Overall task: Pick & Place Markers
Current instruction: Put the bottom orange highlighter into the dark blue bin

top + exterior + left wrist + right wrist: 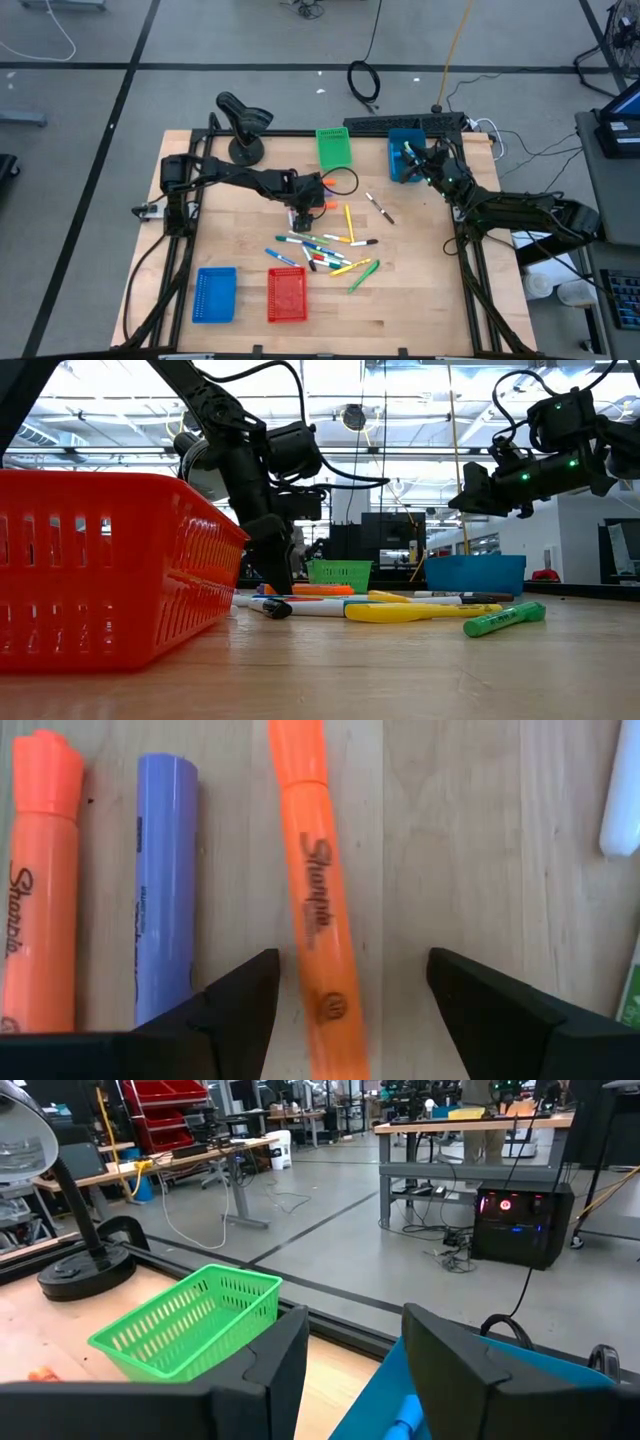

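Left gripper (pixel 302 213) is down at the far-left edge of the markers (pixel 322 250) scattered mid-table, jaws wide, gripping nothing. Left wrist view shows what the high view hides: an orange marker (pixel 318 900) lies flat between the fingers (pixel 235 1010), nearer one finger, with a purple marker (pixel 165 880) and a second orange one (pixel 40 880) just beside it. Right gripper (pixel 420 160) hangs over the blue basket (pixel 402 150) at far right, jaws part-open, empty; green basket (pixel 190 1320) is left of it.
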Robot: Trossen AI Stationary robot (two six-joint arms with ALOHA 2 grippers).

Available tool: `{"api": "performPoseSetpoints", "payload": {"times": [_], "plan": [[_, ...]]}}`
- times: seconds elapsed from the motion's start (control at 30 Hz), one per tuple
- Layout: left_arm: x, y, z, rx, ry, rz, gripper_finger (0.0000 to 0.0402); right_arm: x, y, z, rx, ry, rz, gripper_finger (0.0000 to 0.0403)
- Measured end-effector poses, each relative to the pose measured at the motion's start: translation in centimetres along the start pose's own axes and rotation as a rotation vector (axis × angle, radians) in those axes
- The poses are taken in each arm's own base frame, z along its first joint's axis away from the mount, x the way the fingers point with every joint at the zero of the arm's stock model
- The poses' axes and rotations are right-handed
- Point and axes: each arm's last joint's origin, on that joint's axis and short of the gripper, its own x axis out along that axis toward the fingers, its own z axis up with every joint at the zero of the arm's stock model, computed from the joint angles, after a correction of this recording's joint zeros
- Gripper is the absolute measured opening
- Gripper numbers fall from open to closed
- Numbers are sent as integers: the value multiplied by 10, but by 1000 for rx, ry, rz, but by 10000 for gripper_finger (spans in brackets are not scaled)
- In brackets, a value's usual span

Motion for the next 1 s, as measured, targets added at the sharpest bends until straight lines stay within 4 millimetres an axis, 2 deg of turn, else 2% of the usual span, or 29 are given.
{"api": "performPoseSetpoints", "payload": {"times": [0.13, 0.37, 0.47, 0.77, 0.9, 1.0], "plan": [[1, 0, -1, -11, 5, 2, 230, 0, 0, 0, 0, 1, 0, 155], [1, 0, -1, -97, 9, 6, 110, 0, 0, -1, -3, 8, -1, 155], [2, 0, -2, -99, 9, -4, 78, 0, 0, -1, -3, 9, -1, 155], [-4, -2, 0, -70, -5, -3, 78, 0, 0, -1, -4, 13, -1, 155], [-22, -8, 4, -13, -38, 23, 71, 0, 0, -1, -4, 13, -2, 155], [-52, -13, 15, 20, -147, 40, 71, 0, 0, -1, -4, 13, -2, 155]]}}
